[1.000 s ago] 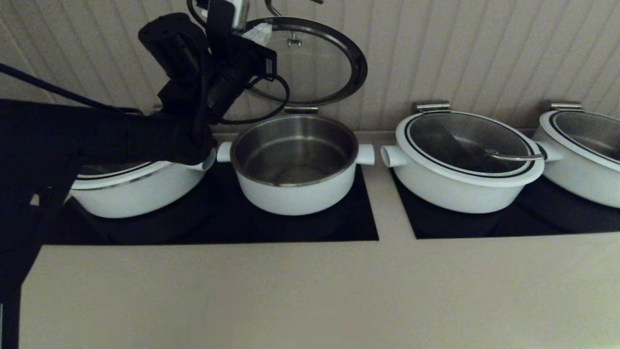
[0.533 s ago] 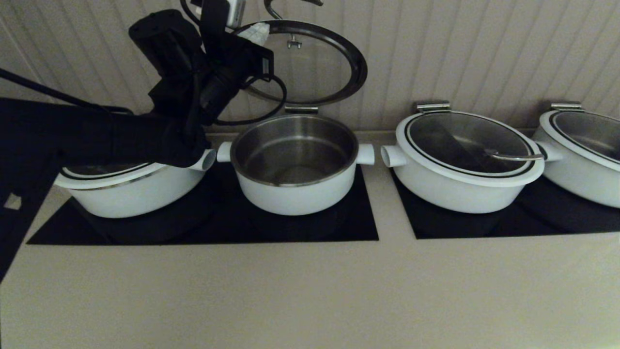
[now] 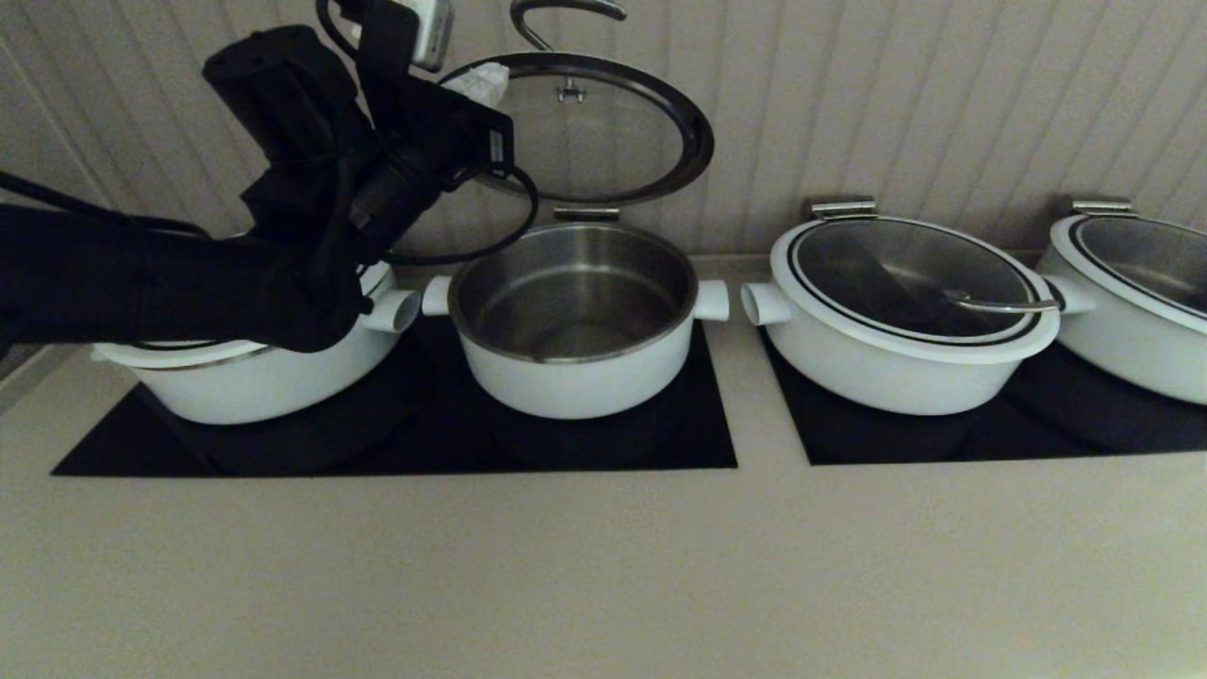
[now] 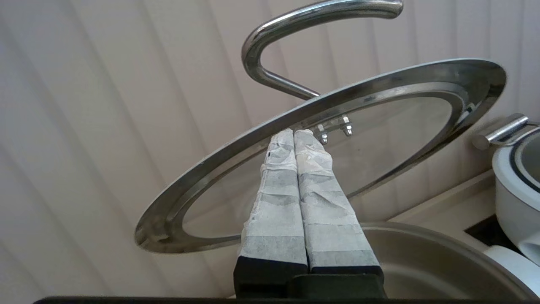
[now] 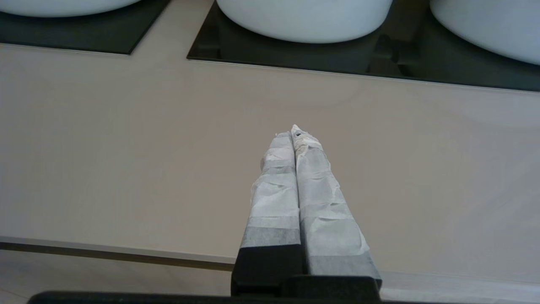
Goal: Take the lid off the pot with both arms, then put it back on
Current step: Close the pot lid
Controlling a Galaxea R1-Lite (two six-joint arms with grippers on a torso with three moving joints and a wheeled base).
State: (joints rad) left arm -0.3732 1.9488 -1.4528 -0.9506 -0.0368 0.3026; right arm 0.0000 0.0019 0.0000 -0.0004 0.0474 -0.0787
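Observation:
The pot (image 3: 575, 368) stands open on the black cooktop, its steel bowl empty. The lid (image 3: 603, 132) stands tilted up above the pot's back edge, against the ribbed wall, with its steel loop handle (image 3: 566, 9) on the wall side. My left gripper (image 3: 479, 80) is shut, and its taped fingertips touch the underside of the lid's rim at the left. In the left wrist view the left gripper (image 4: 294, 133) presses against the lid (image 4: 379, 139) just left of the handle bolts. My right gripper (image 5: 293, 133) is shut and empty over the bare counter, out of the head view.
A white pot (image 3: 255, 377) sits to the left under my left arm. A lidded white pot (image 3: 905, 321) and another (image 3: 1132, 302) stand to the right. Black cooktops (image 3: 717, 443) lie under them. The beige counter (image 3: 603, 566) spreads in front.
My left arm has swung to the left and drawn back a little. The lid's top edge sits slightly lower and more of its handle shows.

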